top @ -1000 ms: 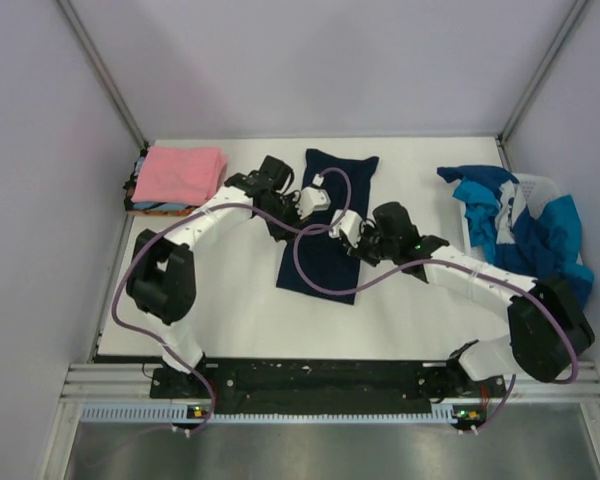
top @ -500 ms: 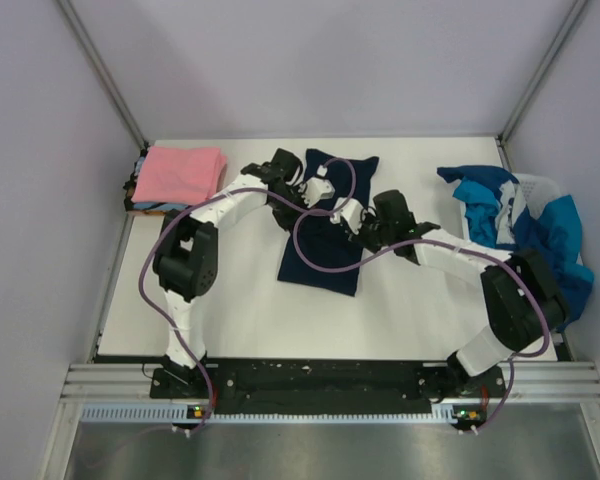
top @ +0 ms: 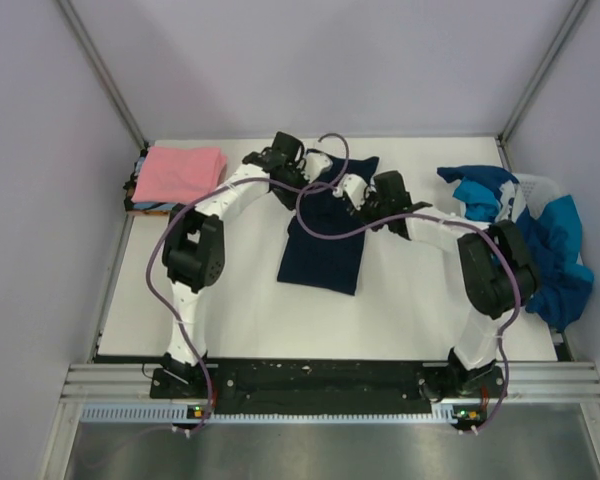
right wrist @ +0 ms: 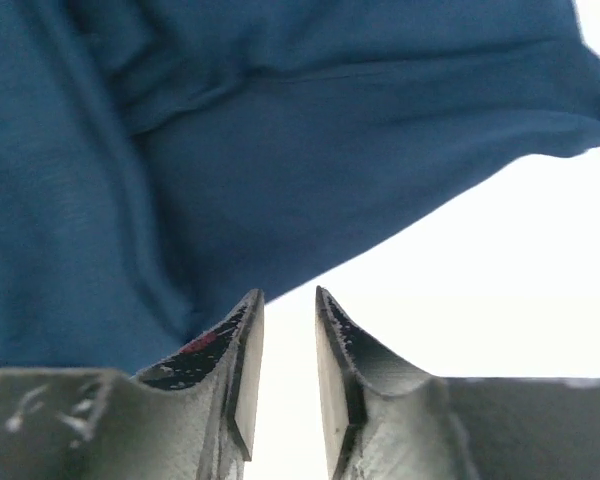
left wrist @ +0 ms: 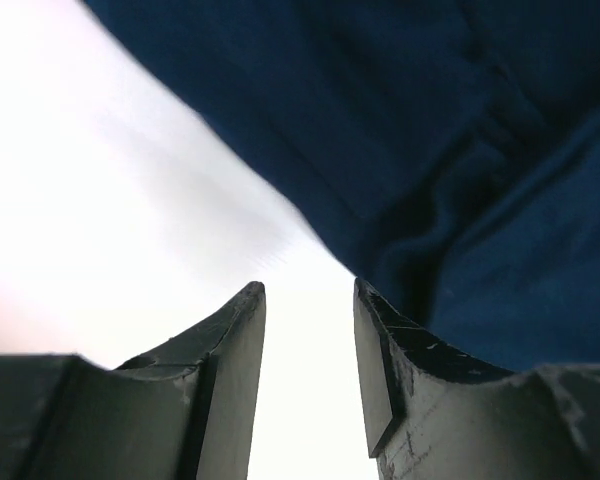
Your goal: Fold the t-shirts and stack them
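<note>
The dark navy t-shirt (top: 325, 250) lies folded into a long strip in the middle of the table. My left gripper (top: 313, 168) is over its far left edge, open and empty. In the left wrist view, white table shows between the fingers of the left gripper (left wrist: 308, 290) and the navy cloth (left wrist: 460, 150) lies to the right. My right gripper (top: 348, 189) is over the shirt's far right part, open and empty. In the right wrist view the right gripper (right wrist: 288, 292) sits at the edge of the navy cloth (right wrist: 180, 150).
A folded pink t-shirt (top: 180, 172) tops a stack at the far left edge. A crumpled pile of teal, blue and white shirts (top: 525, 225) lies at the right edge. Purple cables loop over the navy shirt.
Both grippers have moved away from me along the navy shirt to its far end. The arms' elbows have swung inward. The shirt has stayed in place.
</note>
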Controlling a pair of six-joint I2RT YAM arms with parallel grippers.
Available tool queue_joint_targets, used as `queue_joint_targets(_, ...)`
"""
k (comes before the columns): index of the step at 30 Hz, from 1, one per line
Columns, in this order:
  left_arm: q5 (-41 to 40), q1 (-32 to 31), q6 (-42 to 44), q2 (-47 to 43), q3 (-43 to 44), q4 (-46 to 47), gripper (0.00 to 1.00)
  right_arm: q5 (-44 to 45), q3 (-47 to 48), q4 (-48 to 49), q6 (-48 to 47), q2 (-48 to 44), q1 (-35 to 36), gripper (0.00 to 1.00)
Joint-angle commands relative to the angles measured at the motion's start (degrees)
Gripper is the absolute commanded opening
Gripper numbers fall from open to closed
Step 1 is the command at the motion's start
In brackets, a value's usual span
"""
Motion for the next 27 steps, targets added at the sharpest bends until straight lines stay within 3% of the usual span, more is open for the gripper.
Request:
queue_joint_targets(1,-5.18,1.84,-2.69,1.81,10.9,2.01,0.45,4.62,8.54,0.87,5.81,0.38,-3.92,0.3)
queue_joint_targets(5,1.82,4.4,-3.06,-1.07,11.99,-0.89,0.38,0.42,7.25,-3.27,6.0,-6.02,-3.57,0.35)
queue_joint_targets(9,16.12,4.23,5.01,-9.15,1.81,-2.39,0.24,-7.93,-4.69,-0.47,1.27,-16.74,0.11,0.41)
queue_joint_targets(11,24.05,3.7,10.37,-13.54,-5.04,-3.36,0.25,-11.19,-9.36,-1.77,-3.56,-21.32,3.53,0.44)
queue_joint_targets(13,28.72,2.65,17.48,-18.03,-12.51,-5.46,0.34,-11.81,-12.53,-4.14,-6.21,-24.84,7.4,0.47)
queue_joint_targets(15,29.53,0.89,24.6,-21.63,-19.8,-5.3,0.41,-9.9,-15.26,-5.73,-6.57,-26.78,11.0,0.58)
queue_joint_targets(18,25.15,-2.09,29.55,-25.86,-29.83,-0.48,0.45,-6.64,-19.21,-6.08,-7.71,-28.02,17.16,0.63)
queue_joint_targets(22,21.02,-4.74,31.75,-27.19,-38.2,4.98,0.54,-2.77,-21.59,-6.26,-8.42,-25.74,21.65,0.63)
queue_joint_targets(27,15.92,-6.14,30.0,-25.78,-41.11,9.82,0.61,0.74,-21.77,-5.47,-7.8,-20.91,22.71,0.55)
